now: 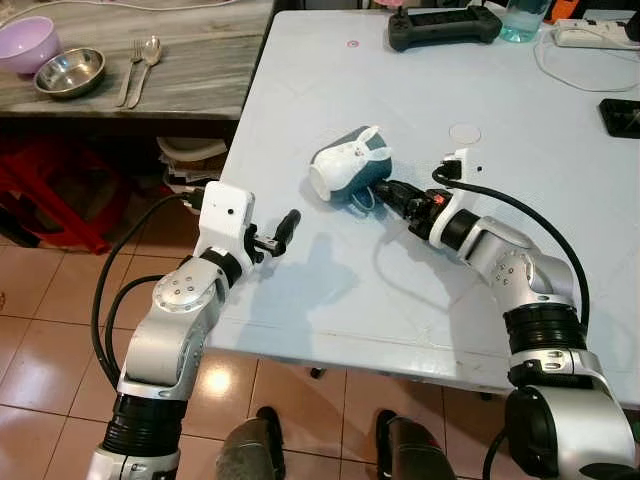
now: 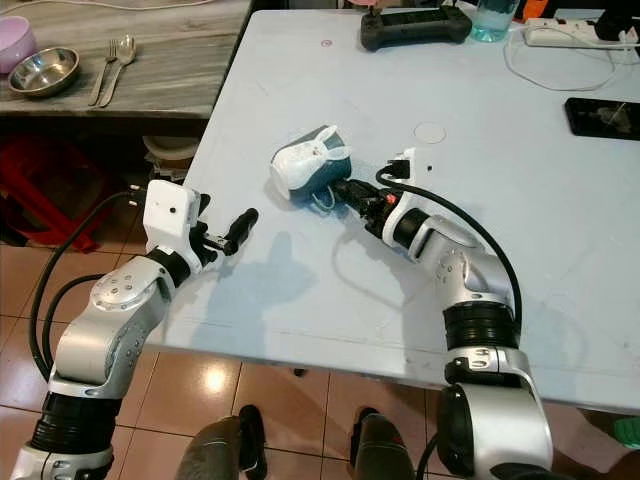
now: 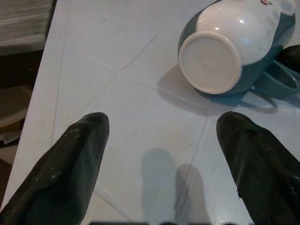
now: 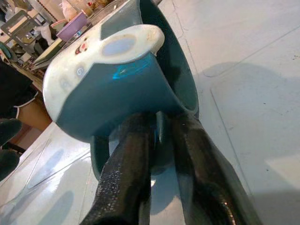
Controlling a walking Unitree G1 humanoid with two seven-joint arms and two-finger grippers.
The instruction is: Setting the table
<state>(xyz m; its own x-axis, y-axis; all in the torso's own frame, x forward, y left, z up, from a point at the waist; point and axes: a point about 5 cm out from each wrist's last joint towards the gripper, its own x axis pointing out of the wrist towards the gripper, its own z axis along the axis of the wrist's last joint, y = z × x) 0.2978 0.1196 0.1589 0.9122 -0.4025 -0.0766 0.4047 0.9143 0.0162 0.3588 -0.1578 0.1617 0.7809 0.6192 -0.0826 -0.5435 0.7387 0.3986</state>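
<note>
A teal and white cartoon mug [image 1: 345,168] lies on its side on the pale table [image 1: 330,290], its white base [image 3: 208,61] turned toward my left arm. Reaching in from the right, my right gripper [image 1: 375,192] is shut on the mug's teal handle [image 4: 158,133], one finger [image 4: 126,154] on each side of it. My left gripper [image 1: 285,228] hovers over the table's left edge, a short way from the mug and aimed at it. It stands open, and its two fingers [image 3: 75,154] hold nothing.
A grey side table [image 1: 200,80] at the back left carries a purple bowl [image 1: 25,42], a steel bowl [image 1: 70,72], a fork [image 1: 132,70] and a spoon [image 1: 148,55]. At the far end are a black controller [image 1: 445,25], a bottle [image 1: 522,20] and a power strip [image 1: 590,35].
</note>
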